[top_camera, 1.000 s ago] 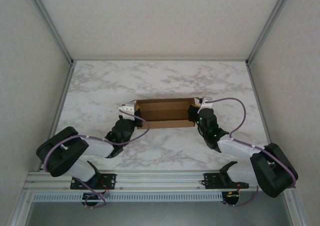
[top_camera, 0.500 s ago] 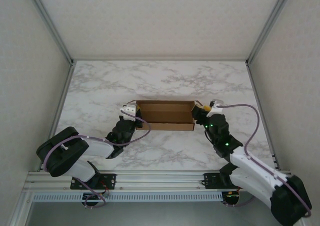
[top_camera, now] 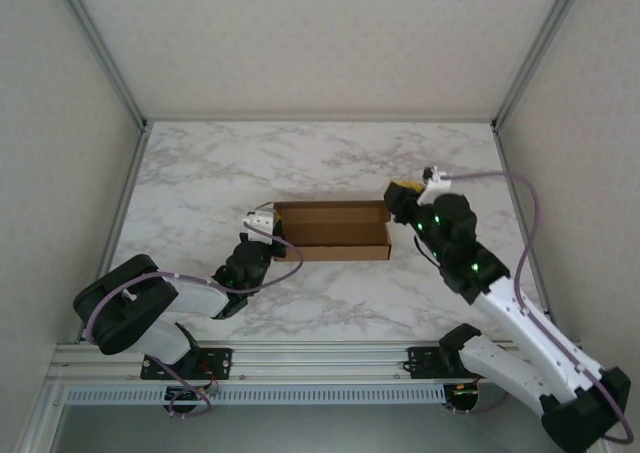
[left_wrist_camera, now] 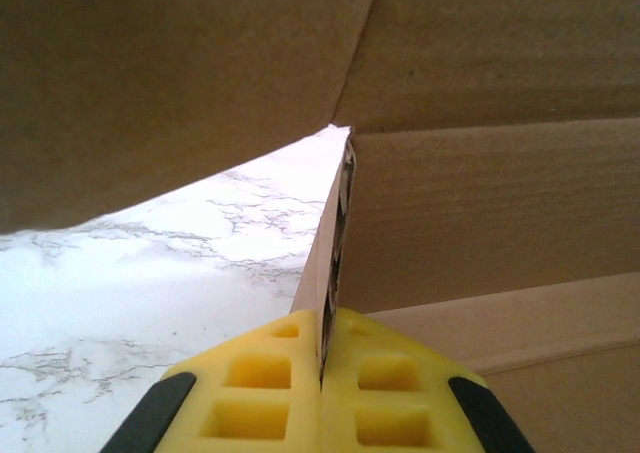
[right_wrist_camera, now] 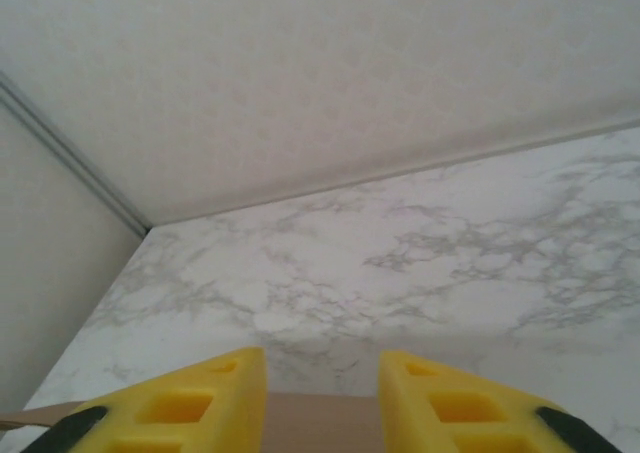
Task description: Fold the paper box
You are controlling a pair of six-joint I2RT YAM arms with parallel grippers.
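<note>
The paper box (top_camera: 330, 229) lies mid-table as a shallow brown tray with its walls standing up. My left gripper (top_camera: 272, 239) sits at the box's left end. In the left wrist view its yellow fingers (left_wrist_camera: 250, 383) are shut on the edge of a cardboard wall (left_wrist_camera: 335, 233), with a brown panel (left_wrist_camera: 480, 203) rising behind. My right gripper (top_camera: 397, 195) hovers just past the box's right end, apart from it. In the right wrist view the right gripper (right_wrist_camera: 322, 365) is open with nothing between its fingers, and a strip of cardboard (right_wrist_camera: 320, 423) shows below.
The marble table (top_camera: 330, 163) runs to white walls at the back and sides, with metal frame posts (top_camera: 100, 48) at the corners. The arm bases sit on the rail (top_camera: 320, 358) at the near edge.
My right arm has let go of the box's right end and lifted, its jaws now apart. The left gripper and the box have stayed put.
</note>
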